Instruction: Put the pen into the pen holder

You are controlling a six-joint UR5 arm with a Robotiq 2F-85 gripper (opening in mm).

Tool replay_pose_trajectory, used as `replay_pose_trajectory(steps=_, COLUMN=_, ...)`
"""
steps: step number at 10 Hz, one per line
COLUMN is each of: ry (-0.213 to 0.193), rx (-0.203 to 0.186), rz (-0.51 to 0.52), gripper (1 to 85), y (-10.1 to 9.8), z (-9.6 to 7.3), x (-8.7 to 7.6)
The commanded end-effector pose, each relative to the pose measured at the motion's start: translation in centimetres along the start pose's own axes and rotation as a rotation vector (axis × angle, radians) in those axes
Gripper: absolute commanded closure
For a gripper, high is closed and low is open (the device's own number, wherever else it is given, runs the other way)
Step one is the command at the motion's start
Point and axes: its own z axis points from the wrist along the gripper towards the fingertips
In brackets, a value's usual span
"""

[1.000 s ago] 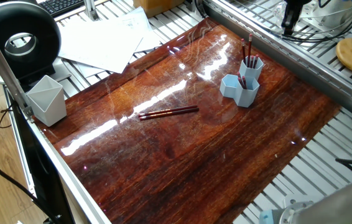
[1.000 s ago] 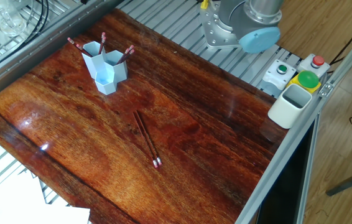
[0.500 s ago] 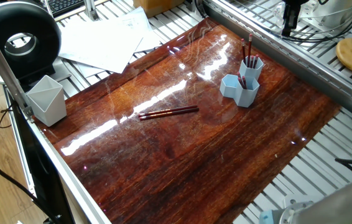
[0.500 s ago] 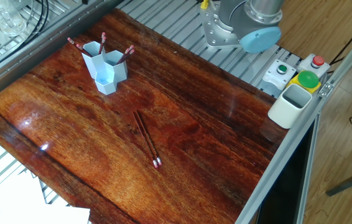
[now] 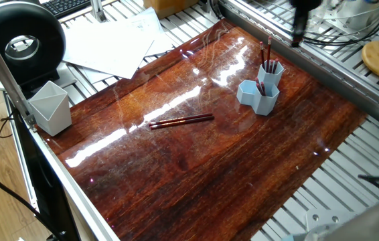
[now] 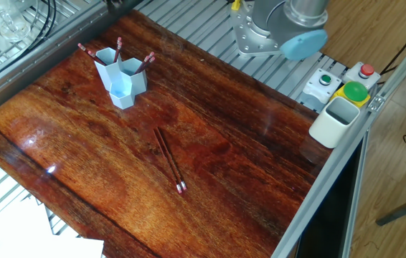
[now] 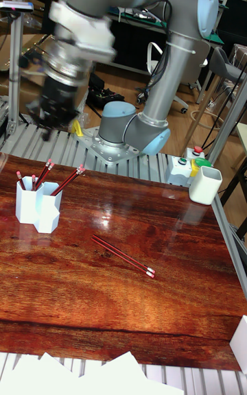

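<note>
The pens [image 5: 181, 121] are lying flat on the counter [image 5: 243, 167], well apart from the pen holder [image 5: 262, 88]. The hand [image 7: 51, 117] is hovering blurred beyond the holder; I cannot tell its opening.

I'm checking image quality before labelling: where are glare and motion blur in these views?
One fixed view: white glare streaks across the table near the pen holder, and the gripper is smeared. Tall fixed view: the gripper is motion-blurred, the pens sharp. The other fixed view: little glare.
</note>
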Motion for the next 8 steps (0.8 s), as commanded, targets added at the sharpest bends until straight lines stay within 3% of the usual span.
replay_pose_trajectory(steps=1, ry=0.045, rx=-0.022, rz=0.031, gripper=84.7, y=6.6, z=-1.0, x=-6.4)
replay_pose_trajectory(steps=3, ry=0.086, rx=-0.019, rz=0.034, gripper=84.7, y=10.4, z=-2.3, x=-10.3)
replay_pose_trajectory(steps=5, ry=0.095, rx=-0.013, rz=0.039, gripper=84.7, y=13.3, z=-2.4, x=-13.0)
replay_pose_trajectory(steps=7, ry=0.075, rx=-0.012, rz=0.019, gripper=84.7, y=13.4, z=-0.3, x=-13.7)
replay_pose_trajectory(steps=8, ry=0.054, rx=-0.006, rz=-0.013, gripper=84.7, y=13.2, z=-0.2, x=-14.2)
